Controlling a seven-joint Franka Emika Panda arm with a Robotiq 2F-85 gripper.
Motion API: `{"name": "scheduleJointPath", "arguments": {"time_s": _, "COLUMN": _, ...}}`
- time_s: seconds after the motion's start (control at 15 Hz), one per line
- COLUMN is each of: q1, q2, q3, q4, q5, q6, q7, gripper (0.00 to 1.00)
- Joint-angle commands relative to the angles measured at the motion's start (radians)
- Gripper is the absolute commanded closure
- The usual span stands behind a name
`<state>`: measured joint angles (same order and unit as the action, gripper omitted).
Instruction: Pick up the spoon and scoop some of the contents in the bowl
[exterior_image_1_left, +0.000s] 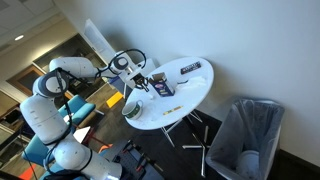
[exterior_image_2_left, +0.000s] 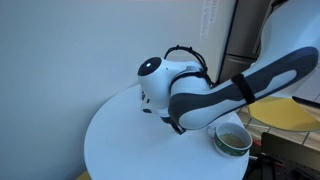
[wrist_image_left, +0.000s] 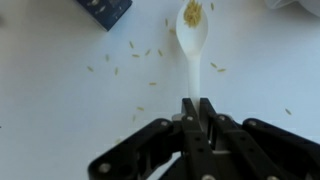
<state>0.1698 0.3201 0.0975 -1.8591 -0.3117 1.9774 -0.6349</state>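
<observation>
Your claw is pinched tight on the tail end of the white spoon. Both fingers press against the slim handle, so the spoon runs straight out ahead of the wrist with its scoop end farthest away. That end-on hold makes sense: it gives you the handle's full reach and keeps the fingers clear of the food.

The spoon looks like smooth, glossy plastic, a narrow stem widening into a shallow oval cup. That cup carries a small heap of pale tan grains. More grains lie scattered over the matte white desk beside the spoon. They are thin and dry-looking, the sort I'd expect to slide off if you tip the cup. A corner of a dark blue box shows at the far edge of the wrist view.

The bowl is mostly outside the wrist view. Both exterior views show it near the desk's edge on the robot's side. Seen closer, the bowl is small and round, white with a dark green band outside and pale tan grains inside. There the arm hides most of the claw. With grains in the cup, I judge the scoop largely made, so keep the spoon level.
</observation>
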Motion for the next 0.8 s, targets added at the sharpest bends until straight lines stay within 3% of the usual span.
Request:
{"name": "scheduleJointPath", "arguments": {"time_s": 0.0, "q1": -0.007, "q2": 0.036, "q3": 0.015, "q4": 0.038, "q5": -0.031, "q6": -0.012, "q7": 0.049, "gripper": 0.97}}
{"name": "scheduleJointPath", "arguments": {"time_s": 0.13, "q1": -0.007, "q2": 0.046, "q3": 0.015, "q4": 0.043, "q5": -0.036, "q6": -0.016, "q7": 0.053, "gripper": 0.97}}
{"name": "scheduleJointPath", "arguments": {"time_s": 0.2, "q1": -0.006, "q2": 0.049, "q3": 0.015, "q4": 0.047, "q5": -0.039, "q6": -0.02, "q7": 0.056, "gripper": 0.64}}
{"name": "scheduleJointPath", "arguments": {"time_s": 0.33, "q1": -0.005, "q2": 0.051, "q3": 0.015, "q4": 0.05, "q5": -0.046, "q6": -0.024, "q7": 0.063, "gripper": 0.56}}
{"name": "scheduleJointPath", "arguments": {"time_s": 0.73, "q1": 0.005, "q2": -0.001, "q3": 0.021, "q4": 0.036, "q5": -0.066, "q6": -0.051, "q7": 0.1, "gripper": 0.12}}
